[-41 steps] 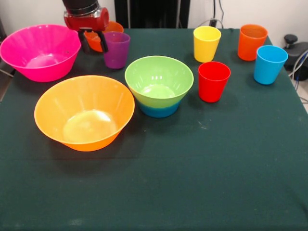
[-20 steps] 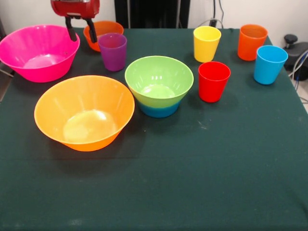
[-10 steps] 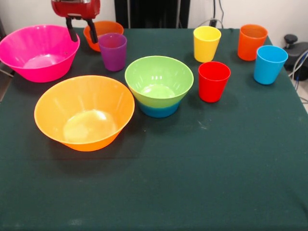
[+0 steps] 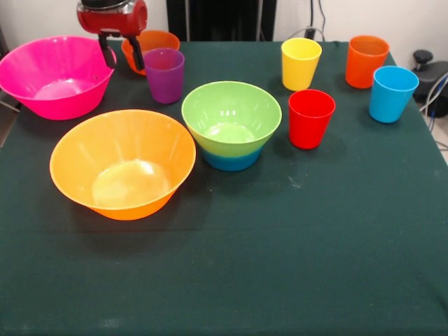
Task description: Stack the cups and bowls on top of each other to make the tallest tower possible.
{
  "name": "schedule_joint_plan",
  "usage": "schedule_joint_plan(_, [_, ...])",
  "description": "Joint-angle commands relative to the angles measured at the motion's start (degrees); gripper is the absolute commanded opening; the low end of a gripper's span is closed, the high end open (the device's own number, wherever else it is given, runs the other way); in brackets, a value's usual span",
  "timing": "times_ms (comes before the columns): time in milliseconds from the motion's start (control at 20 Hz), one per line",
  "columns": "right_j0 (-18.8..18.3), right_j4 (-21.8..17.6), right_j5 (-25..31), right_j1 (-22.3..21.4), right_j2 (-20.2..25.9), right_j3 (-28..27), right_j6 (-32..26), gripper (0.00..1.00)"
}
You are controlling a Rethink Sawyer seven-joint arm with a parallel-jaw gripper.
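Bright even light, glossy glare, soft shadows

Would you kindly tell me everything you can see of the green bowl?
The green bowl is round, glossy plastic, light green, with a wide rim and sloping walls. It stands upright and empty, nested in a blue bowl whose lower band shows beneath it. It sits mid-table, between the big orange bowl and the red cup, touching neither. The tool is far from it.

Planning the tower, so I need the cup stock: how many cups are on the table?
5. Purple cup at back left beside the small orange bowl; yellow cup, orange cup and light blue cup at back right; red cup beside the green bowl.
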Motion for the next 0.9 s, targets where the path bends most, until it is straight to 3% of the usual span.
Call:
schedule_joint_plan(50, [1.6,-5.5,3.5,4.7,0.5,-5.9,-9.3,1.00])
schedule_joint_plan(900, [0.3,-7.4,3.3,6.1,0.9,-7.5,-11.0,1.00])
